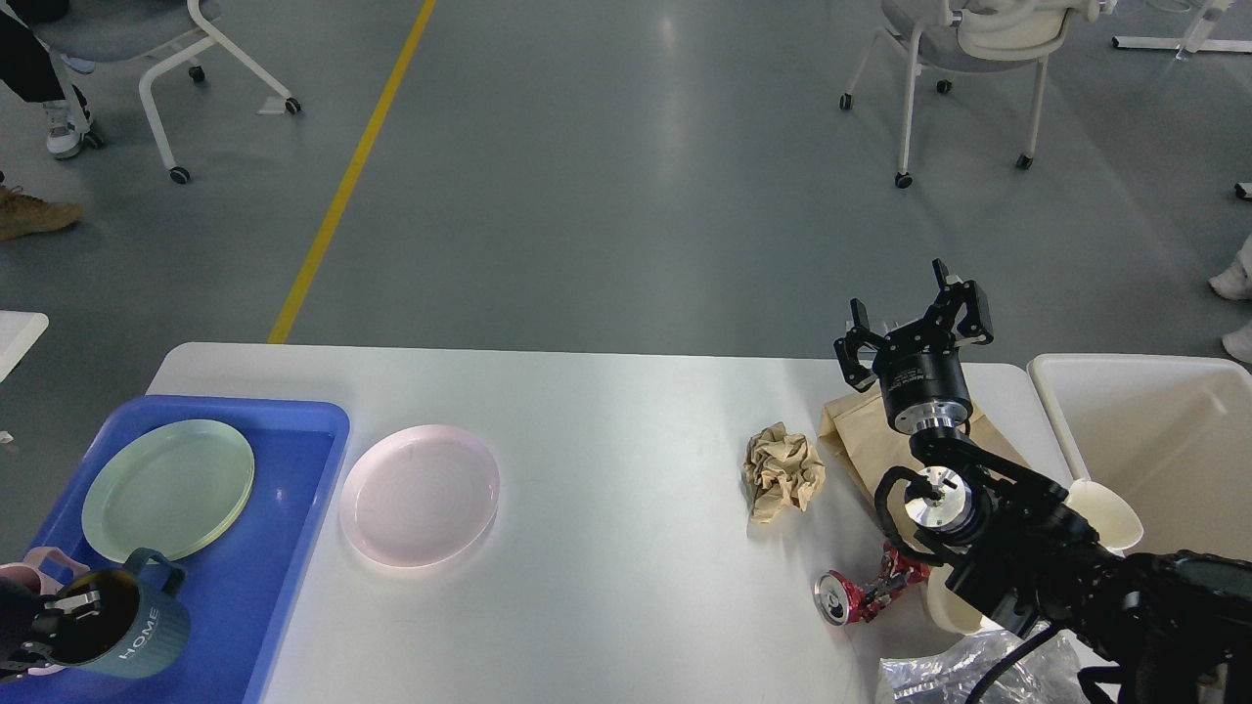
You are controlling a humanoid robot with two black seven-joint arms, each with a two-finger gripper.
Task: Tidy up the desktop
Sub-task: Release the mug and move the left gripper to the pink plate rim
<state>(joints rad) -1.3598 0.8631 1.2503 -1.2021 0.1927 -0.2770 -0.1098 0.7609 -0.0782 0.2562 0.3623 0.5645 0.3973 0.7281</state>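
The white-grey desktop (626,440) fills the lower half of the head view. My left gripper (57,618) is at the bottom left, shut on the rim of a blue-grey "HOME" mug (132,631). The mug is tilted over the near end of the blue tray (289,489), beside a pink mug (34,567). A green plate (168,489) lies in the tray. A pink plate (421,494) lies on the desktop just right of the tray. My right gripper (915,318) is open and empty, raised above a flat brown paper bag (856,445) near the far right edge.
A crumpled brown paper ball (782,471) lies left of the bag. A crushed red can (861,594), two white paper cups (1110,513) and a clear plastic bag (968,670) lie near my right arm. A cream-white bin (1154,440) stands off the right end. Chairs stand beyond.
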